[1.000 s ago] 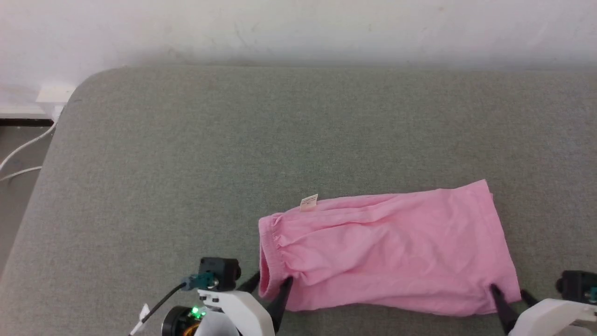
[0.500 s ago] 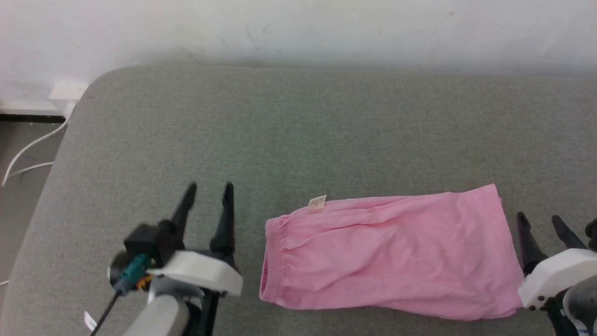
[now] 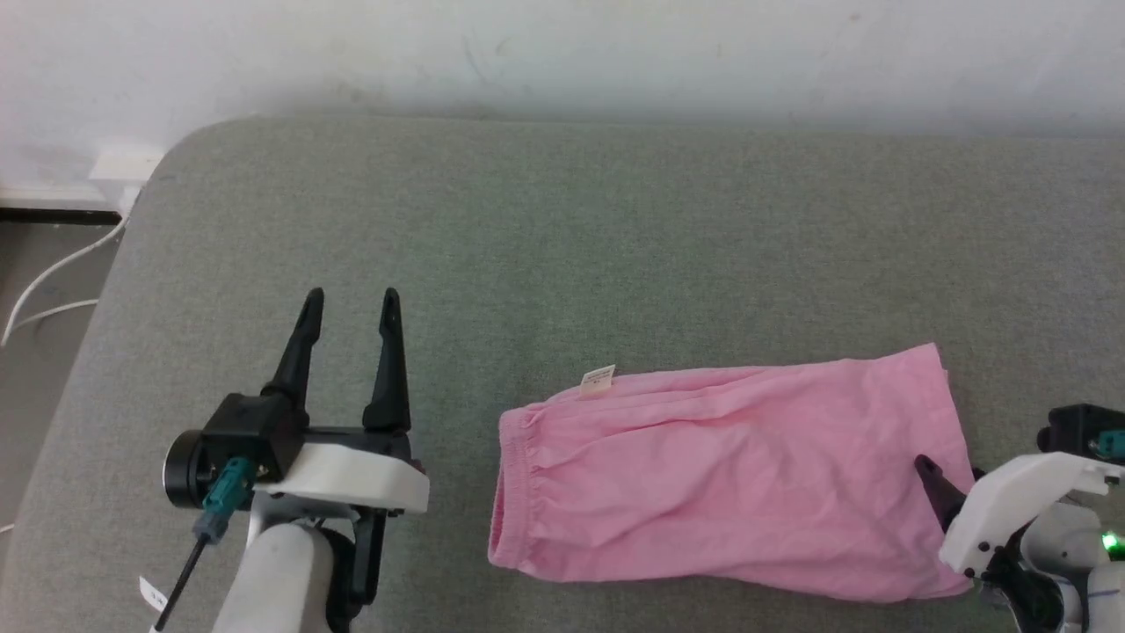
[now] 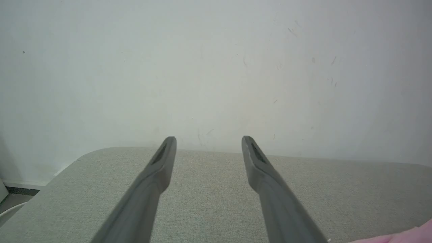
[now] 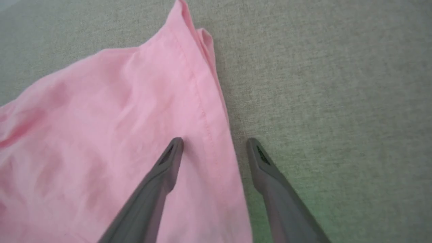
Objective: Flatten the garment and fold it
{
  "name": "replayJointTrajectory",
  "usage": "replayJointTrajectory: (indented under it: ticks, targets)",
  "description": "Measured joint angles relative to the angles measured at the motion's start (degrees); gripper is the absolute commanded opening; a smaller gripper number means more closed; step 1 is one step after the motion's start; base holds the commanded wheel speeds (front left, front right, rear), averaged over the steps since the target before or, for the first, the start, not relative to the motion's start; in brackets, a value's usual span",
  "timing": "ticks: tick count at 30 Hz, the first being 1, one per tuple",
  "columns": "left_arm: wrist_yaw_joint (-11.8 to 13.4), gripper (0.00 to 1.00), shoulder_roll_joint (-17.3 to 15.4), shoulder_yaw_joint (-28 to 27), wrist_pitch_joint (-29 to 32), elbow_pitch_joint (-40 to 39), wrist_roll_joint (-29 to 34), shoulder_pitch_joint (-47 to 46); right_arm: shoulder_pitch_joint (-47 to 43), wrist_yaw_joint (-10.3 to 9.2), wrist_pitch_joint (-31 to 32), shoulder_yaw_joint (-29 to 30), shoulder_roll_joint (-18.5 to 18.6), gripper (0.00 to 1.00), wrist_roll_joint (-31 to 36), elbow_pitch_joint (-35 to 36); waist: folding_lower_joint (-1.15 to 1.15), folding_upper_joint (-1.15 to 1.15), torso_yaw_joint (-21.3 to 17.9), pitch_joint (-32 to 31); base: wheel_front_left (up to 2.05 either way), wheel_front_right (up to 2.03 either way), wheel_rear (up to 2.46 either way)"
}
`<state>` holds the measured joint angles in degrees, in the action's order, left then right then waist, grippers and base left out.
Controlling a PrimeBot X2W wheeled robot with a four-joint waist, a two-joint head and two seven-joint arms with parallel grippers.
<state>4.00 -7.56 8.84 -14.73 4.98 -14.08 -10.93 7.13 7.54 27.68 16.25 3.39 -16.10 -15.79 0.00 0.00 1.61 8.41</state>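
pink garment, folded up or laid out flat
Folded up: the light-pink thin cloth garment lies folded in half lengthwise on the grey cushion, lightly wrinkled.

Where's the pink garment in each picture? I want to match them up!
Head view: the pink garment lies folded, lower right of centre.
Left wrist view: a sliver of the pink garment peeks in at the bottom right corner.
Right wrist view: the pink garment covers the left half.
Shared landmark: the grey-green padded surface it lies on.
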Motion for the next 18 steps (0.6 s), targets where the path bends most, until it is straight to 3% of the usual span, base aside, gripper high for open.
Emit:
replayJointTrajectory:
  ticks: [4, 5, 6, 7, 8, 13, 18]
  targets:
    - [-1.7, 1.0, 1.6, -2.4, 0.0, 0.4, 1.7, 0.7, 1.1, 0.0, 3.1, -1.3, 0.0, 0.96, -1.9, -0.8, 0.0, 0.0, 0.0, 0.0, 0.0, 0.0, 0.0]
    - [-2.0, 1.0, 2.0, -2.9, 0.0, 0.5, 2.0, 0.8, 1.2, 0.0, 3.6, -1.4, 0.0, 0.49, -2.5, -0.8, 0.0, 0.0, 0.0, 0.0, 0.0, 0.0, 0.0]
    - [-2.4, 1.0, 2.2, -3.3, 0.0, 0.6, 2.3, 1.0, 1.2, 0.0, 4.1, -1.5, 0.0, 0.24, -3.1, -0.8, -0.01, 0.0, 0.0, 0.0, 0.0, 0.0, 0.0]
    - [-2.6, 1.0, 2.5, -3.6, 0.0, 0.6, 2.7, 1.3, 1.2, -0.01, 4.1, -1.6, 0.1, 0.06, -3.5, -0.7, 0.0, 0.0, 0.0, 0.0, 0.0, 0.0, 0.0]
    - [-3.0, 1.0, 2.7, -4.0, 0.0, 0.8, 3.1, 1.4, 1.2, -0.01, 4.0, -1.6, 0.1, 0.0, -3.6, -0.6, 0.0, 0.0, 0.1, 0.0, 0.0, 0.0, 0.0]
    - [-4.1, 1.0, 3.6, -5.4, 0.0, 0.9, 4.1, 1.5, 0.9, 0.0, 1.9, 0.2, -0.5, 0.0, -3.3, 0.1, 0.0, 0.0, 0.2, 0.1, 0.0, 0.0, 0.0]
    - [-4.6, 1.0, 4.0, -6.5, 0.0, 0.9, 4.6, 1.6, -0.5, 0.01, -2.3, 7.9, -0.7, 0.0, 2.8, 3.5, 0.0, 0.0, 0.4, 0.2, 0.0, 0.0, 0.0]
